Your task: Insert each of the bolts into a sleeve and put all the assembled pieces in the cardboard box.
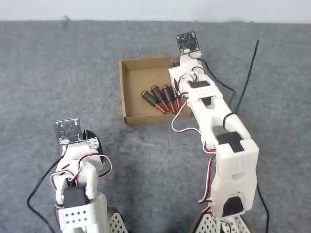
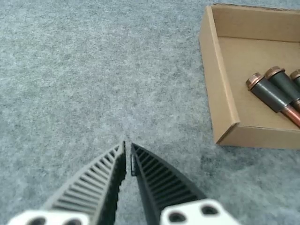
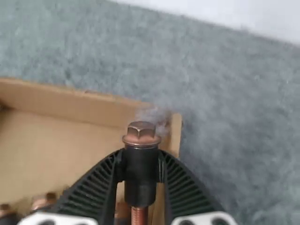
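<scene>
The cardboard box (image 1: pixel 132 88) lies open on the grey carpet. Four assembled pieces (image 1: pixel 158 99), copper bolts in dark sleeves, lie side by side inside it, three also seen in the left wrist view as assembled pieces (image 2: pixel 273 92). My right arm (image 1: pixel 204 102) stretches over the box's right side. My right gripper (image 3: pixel 140 157) is shut on another assembled piece (image 3: pixel 139 168), its hex bolt head (image 3: pixel 139 132) pointing away, just above the box's wall (image 3: pixel 61 105) near a corner. My left gripper (image 2: pixel 127 146) is shut and empty over bare carpet, short of the box (image 2: pixel 213 79).
Grey carpet (image 1: pixel 58 73) covers the whole table. A black cable (image 1: pixel 248 77) runs along the right arm's far side. Both arm bases stand at the near edge, the left arm (image 1: pixel 77 165) drawn back near its base.
</scene>
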